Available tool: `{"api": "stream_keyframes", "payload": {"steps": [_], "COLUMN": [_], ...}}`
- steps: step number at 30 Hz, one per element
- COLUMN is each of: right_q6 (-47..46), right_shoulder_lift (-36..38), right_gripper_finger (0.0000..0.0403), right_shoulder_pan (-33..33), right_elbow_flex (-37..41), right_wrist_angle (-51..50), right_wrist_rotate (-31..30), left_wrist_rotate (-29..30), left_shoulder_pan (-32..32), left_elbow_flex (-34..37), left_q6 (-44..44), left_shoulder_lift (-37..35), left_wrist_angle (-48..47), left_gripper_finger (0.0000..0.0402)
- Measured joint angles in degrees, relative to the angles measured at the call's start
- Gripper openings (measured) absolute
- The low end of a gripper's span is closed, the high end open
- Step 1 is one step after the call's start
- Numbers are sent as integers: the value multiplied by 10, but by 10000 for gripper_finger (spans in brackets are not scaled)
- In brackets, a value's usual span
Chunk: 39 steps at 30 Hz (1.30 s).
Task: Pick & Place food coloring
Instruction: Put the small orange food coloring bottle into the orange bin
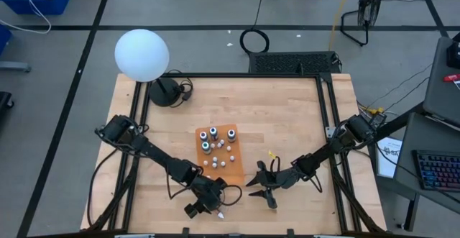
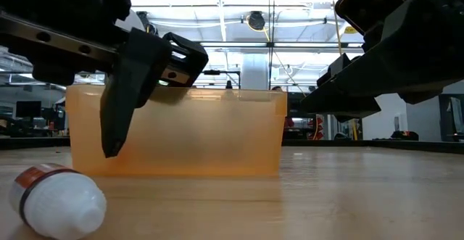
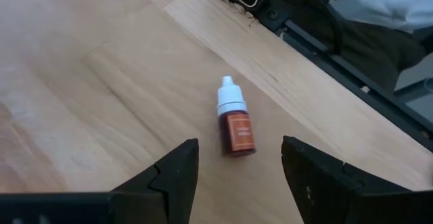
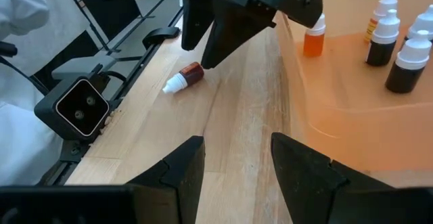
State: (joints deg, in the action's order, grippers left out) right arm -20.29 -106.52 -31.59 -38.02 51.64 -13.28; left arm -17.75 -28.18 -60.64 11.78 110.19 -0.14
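A small food coloring bottle (image 3: pixel 235 124) with a brownish-red body and a white cap lies on its side on the wooden table, near the front edge; it also shows in the low view (image 2: pixel 54 200). My left gripper (image 3: pixel 240 146) hangs open just above it, one finger on each side, touching nothing. Several more food coloring bottles (image 4: pixel 399 61) stand upright in an orange tray (image 1: pixel 231 162) at the table's middle. My right gripper (image 1: pixel 260 188) waits open to the right of the tray, close to the table, with nothing between its fingers.
A large white globe (image 1: pixel 141 55) on a black base stands at the far left corner. A small black camera (image 4: pixel 81 105) sits at the table's near edge, close to the lying bottle. Black frame rails (image 1: pixel 327 116) run along the table's sides.
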Motion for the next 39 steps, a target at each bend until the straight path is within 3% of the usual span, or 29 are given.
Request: {"api": "stream_keyframes", "payload": {"steps": [9,16,30,35,39], "right_q6": [0,2,2,2,2], "right_shoulder_lift": [0,0,0,0,0], "right_gripper_finger": [160,160,160,160,160], "right_shoulder_pan": [0,0,0,0,0], "right_elbow_flex": [0,0,0,0,0], "right_wrist_angle": [0,0,0,-7,-11], "right_wrist_rotate": [0,0,0,0,1], "left_wrist_rotate": [60,130,227,173,118], "left_shoulder_pan": [-20,-40,-67,-61,-45], "left_elbow_flex": [-20,-95,-219,-299,-322], "left_q6": [2,46,147,154,177], "left_shoulder_lift": [-2,-2,21,88,115], "left_wrist_angle": [-65,-189,-310,-405,-412], "left_gripper_finger": [214,214,214,214,214]}}
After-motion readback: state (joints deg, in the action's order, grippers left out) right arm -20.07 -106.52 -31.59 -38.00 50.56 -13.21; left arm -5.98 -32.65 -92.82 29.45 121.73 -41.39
